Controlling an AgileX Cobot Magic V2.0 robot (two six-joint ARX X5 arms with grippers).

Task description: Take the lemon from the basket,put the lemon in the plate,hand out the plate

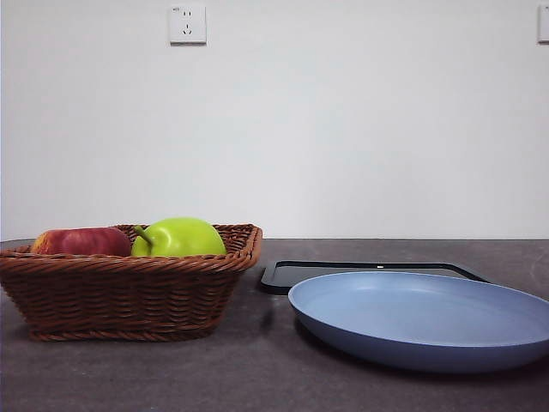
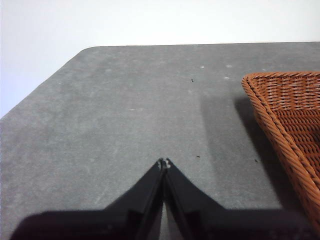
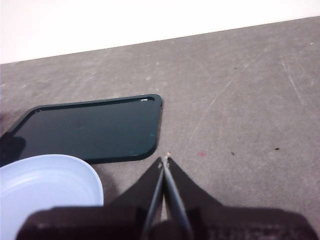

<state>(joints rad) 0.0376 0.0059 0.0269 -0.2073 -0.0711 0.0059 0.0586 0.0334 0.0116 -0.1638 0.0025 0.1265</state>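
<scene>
The brown wicker basket (image 1: 129,287) stands at the left in the front view, and its corner shows in the left wrist view (image 2: 290,115). The lemon is hidden; only a green fruit (image 1: 178,238) and a red apple (image 1: 81,241) show over the rim. The light-blue plate (image 1: 420,313) lies at the right, and part of it shows in the right wrist view (image 3: 45,185). My left gripper (image 2: 163,162) is shut and empty above bare table beside the basket. My right gripper (image 3: 164,160) is shut and empty beside the plate. Neither arm shows in the front view.
A flat black tray (image 1: 369,270) lies behind the plate and also shows in the right wrist view (image 3: 90,130). A white wall with a socket (image 1: 187,24) stands behind the table. The table's rounded corner (image 2: 85,52) is beyond the left gripper.
</scene>
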